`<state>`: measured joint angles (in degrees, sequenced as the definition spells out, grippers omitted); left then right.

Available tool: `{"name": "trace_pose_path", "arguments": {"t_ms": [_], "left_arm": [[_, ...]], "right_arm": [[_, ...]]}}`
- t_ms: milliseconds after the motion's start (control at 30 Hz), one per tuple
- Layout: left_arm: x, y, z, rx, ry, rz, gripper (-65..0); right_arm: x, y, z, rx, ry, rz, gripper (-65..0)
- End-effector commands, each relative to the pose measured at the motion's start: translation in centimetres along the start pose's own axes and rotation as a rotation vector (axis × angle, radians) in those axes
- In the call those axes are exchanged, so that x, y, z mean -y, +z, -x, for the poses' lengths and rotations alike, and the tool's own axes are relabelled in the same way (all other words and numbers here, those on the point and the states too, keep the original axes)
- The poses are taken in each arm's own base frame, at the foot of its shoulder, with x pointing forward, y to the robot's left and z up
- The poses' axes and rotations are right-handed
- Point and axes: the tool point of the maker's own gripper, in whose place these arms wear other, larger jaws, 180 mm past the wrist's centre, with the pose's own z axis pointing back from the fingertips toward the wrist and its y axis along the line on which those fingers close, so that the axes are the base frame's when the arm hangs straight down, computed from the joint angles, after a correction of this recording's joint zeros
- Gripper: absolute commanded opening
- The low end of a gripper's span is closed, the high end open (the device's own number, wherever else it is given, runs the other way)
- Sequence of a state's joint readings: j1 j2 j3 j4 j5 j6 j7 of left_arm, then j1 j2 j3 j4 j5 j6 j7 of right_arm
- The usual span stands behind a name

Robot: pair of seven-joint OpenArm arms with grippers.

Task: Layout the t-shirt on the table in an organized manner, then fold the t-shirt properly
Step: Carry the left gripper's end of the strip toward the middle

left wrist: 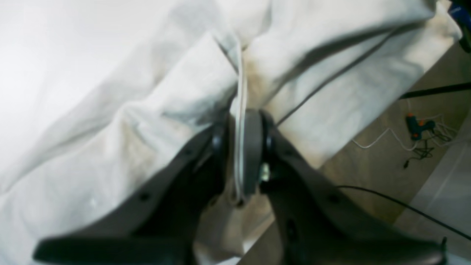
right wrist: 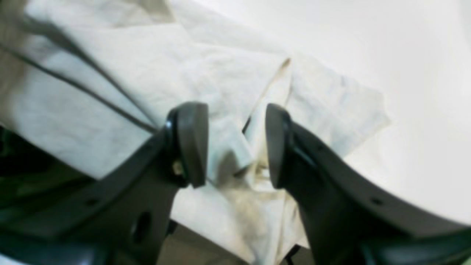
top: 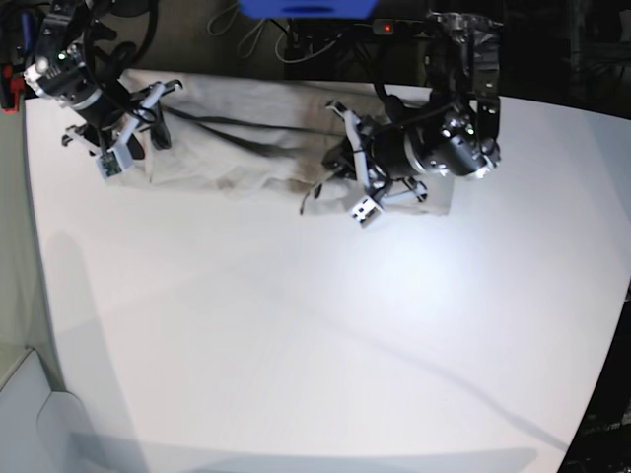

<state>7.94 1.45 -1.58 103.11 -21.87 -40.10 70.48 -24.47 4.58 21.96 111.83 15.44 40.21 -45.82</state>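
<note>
The light grey-beige t-shirt [top: 237, 148] lies bunched in a long band along the far edge of the white table [top: 296, 345]. In the left wrist view my left gripper [left wrist: 243, 123] is shut on a raised fold of the t-shirt [left wrist: 154, 110], and a pale seam runs between its pads. In the base view the left gripper [top: 335, 163] sits near the band's right half. My right gripper [right wrist: 233, 143] stands open over wrinkled cloth [right wrist: 147, 73] at the band's left end, with a small hump of fabric between its fingers. In the base view the right gripper [top: 138, 128] is at the far left.
The table's far edge runs right beside the shirt, with brown floor beyond it. Cables and a teal-and-orange tool [left wrist: 419, 127] lie on that floor. A blue object [top: 306, 8] stands behind the table's far edge. Bare white tabletop [right wrist: 404, 73] spreads toward the near side.
</note>
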Motion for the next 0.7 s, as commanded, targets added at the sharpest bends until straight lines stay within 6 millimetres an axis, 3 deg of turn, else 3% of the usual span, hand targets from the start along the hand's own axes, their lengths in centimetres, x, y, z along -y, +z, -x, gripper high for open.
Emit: {"name": "trace_pose_path", "arguments": {"t_ms": [0, 267, 333, 467, 500, 667], "left_arm": [[0.30, 0.18, -1.81, 0.062, -0.008, 0.014, -58.9], [-0.01, 0.30, -1.13, 0.038, -0.011, 0.008, -58.4], [-0.13, 0.37, -0.86, 0.032, -0.013, 0.005, -52.1], [-0.02, 0.47, -0.84, 0.034, -0.012, 0.010, -30.3], [0.00, 0.53, -0.93, 0.037, -0.014, 0.010, -27.4], [-0.04, 0.89, -1.65, 0.071, -0.011, 0.013, -26.1]], "right_arm": [[0.17, 0.30, -1.04, 0.041, 0.006, 0.004, -38.5], [0.17, 0.30, -1.04, 0.041, 0.006, 0.004, -38.5], [0.17, 0.30, -1.04, 0.041, 0.006, 0.004, -38.5], [0.17, 0.30, -1.04, 0.041, 0.006, 0.004, -38.5], [0.17, 0.30, -1.04, 0.041, 0.006, 0.004, -38.5], [0.12, 0.28, -1.05, 0.041, 0.006, 0.003, -38.5]]}}
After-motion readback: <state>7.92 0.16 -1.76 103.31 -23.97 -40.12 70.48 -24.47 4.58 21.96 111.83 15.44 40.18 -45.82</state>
